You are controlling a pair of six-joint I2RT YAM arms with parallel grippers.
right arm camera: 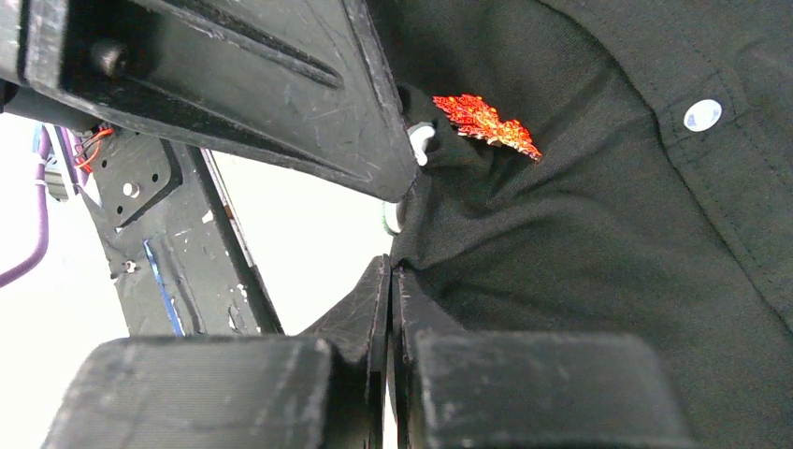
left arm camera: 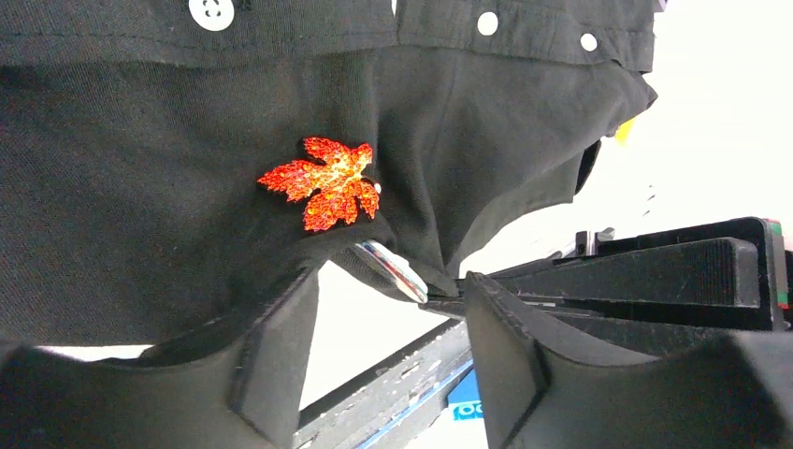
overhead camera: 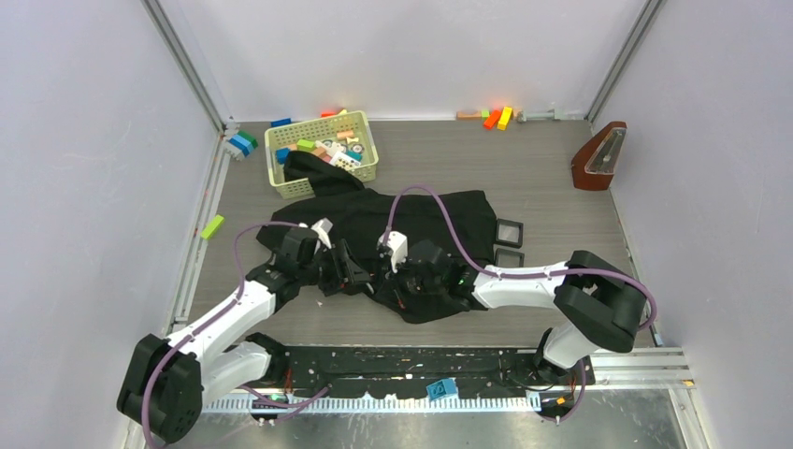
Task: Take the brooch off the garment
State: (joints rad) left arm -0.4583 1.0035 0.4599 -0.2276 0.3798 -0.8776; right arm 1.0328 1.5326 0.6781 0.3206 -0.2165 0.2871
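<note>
The black garment (overhead camera: 430, 220) lies spread on the table, its near part lifted between both grippers. The orange-red leaf brooch (left arm camera: 325, 182) is pinned to the raised cloth and also shows in the right wrist view (right arm camera: 486, 122); it is hidden in the top view. A small silver disc (left arm camera: 393, 269) sticks out of the cloth just below it. My left gripper (left arm camera: 388, 346) is open, its fingers wide apart just under the brooch and disc. My right gripper (right arm camera: 391, 276) is shut on a fold of the garment (right arm camera: 580, 243) close beside the brooch. The two grippers meet in the top view, left (overhead camera: 360, 276) and right (overhead camera: 400, 279).
A yellow basket (overhead camera: 365, 126) with toy blocks stands at the back, a garment sleeve draped over it. Two small black frames (overhead camera: 508, 232) lie right of the garment. A brown wedge-shaped object (overhead camera: 598, 157) stands at the far right. Loose blocks (overhead camera: 496, 117) lie at the back wall and a green one (overhead camera: 212, 226) at the left.
</note>
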